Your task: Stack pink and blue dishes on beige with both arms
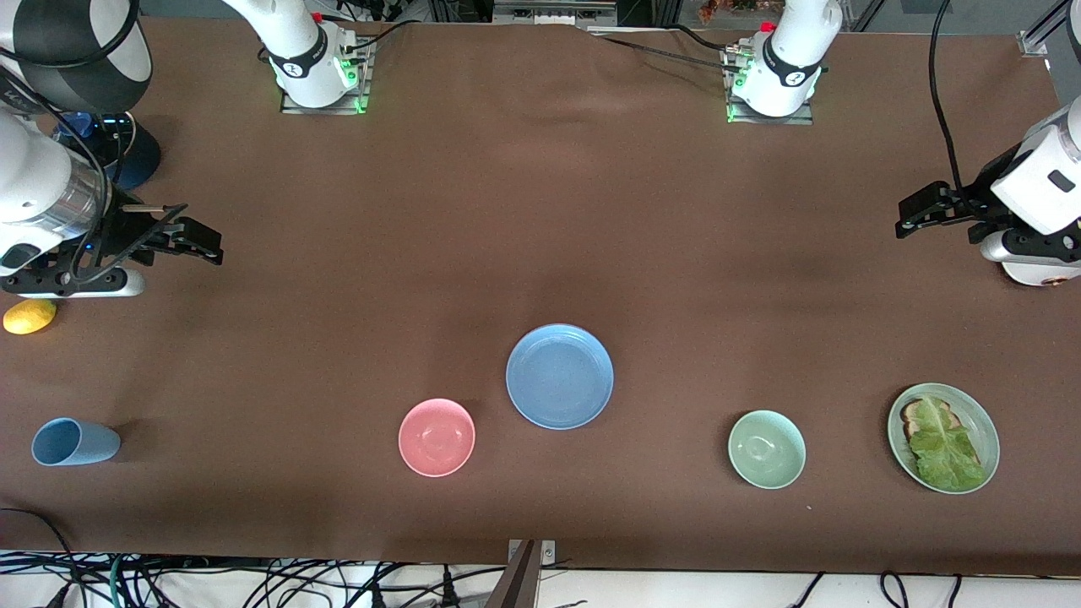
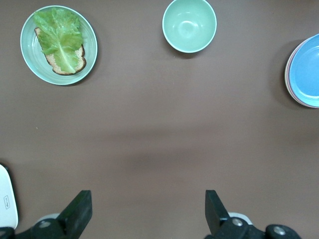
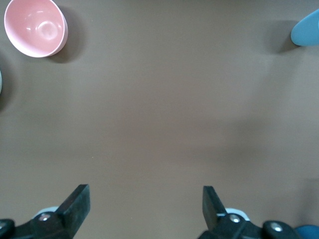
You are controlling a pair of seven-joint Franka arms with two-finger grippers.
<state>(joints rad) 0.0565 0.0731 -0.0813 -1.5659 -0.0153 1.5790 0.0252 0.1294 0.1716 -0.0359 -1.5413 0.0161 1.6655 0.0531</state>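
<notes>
Near the middle of the brown surface (image 1: 540, 211) lies the blue plate (image 1: 560, 376), topmost of a stack; the left wrist view shows a thin pink rim (image 2: 287, 74) just under its edge, so the pink plate sits beneath it. Whether a beige plate lies lower still cannot be made out. Nothing rests on the blue plate.

Beside the stack, nearer the front camera and toward the right arm's end, stands a small pink bowl (image 1: 437, 437), empty. Toward the left arm's end is a pale green bowl (image 1: 767, 449), also empty, and past it a pale green plate (image 1: 980, 422) carrying a slice of toast (image 1: 914, 413) under a lettuce leaf (image 1: 944, 447). A blue cup (image 1: 74, 442) lies on its side at the right arm's end, with a yellow lemon-like fruit (image 1: 29, 316) farther from the camera.

Both arms wait — the left pincer (image 1: 908, 221) hangs over the surface's edge at its own end, fingers spread wide and empty; the right pincer (image 1: 211, 247) hangs at its end, likewise spread and empty.

Cables trail along the surface's near edge. A dark blue object (image 1: 135, 156) is half hidden by the right arm.
</notes>
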